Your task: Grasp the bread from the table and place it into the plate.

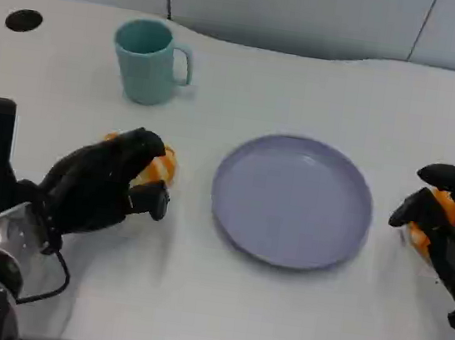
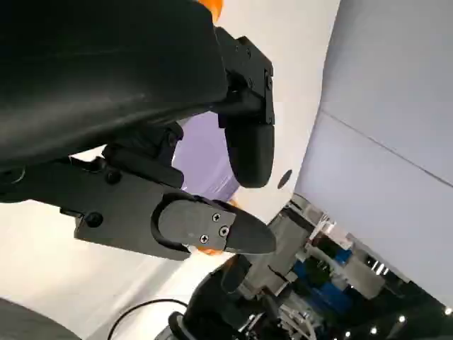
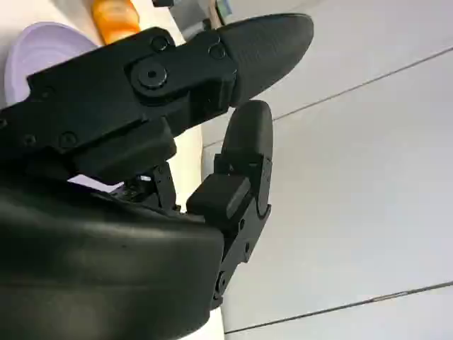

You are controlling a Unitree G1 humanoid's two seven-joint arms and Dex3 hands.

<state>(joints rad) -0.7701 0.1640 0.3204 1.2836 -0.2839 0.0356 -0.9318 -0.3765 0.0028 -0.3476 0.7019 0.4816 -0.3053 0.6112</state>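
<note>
I see the left hand point(image 1: 100, 183) hovering above the table point(image 1: 218, 303), fingers curled over the bread point(image 1: 159, 166), an orange piece that shows just past its fingertips. Whether the fingers actually clamp it I cannot tell; they cover most of it. The plate point(image 1: 292, 200), lavender, sits just beyond the bread on the far side from this hand's wrist, apart from the bread and bare.

The right hand point(image 1: 446, 228) is on the plate's other side, near its rim, fingers curled beside a second orange item point(image 1: 439, 206); I read that as not held. A teal mug point(image 1: 149, 61) stands well ahead of the left hand, handle toward the plate.
</note>
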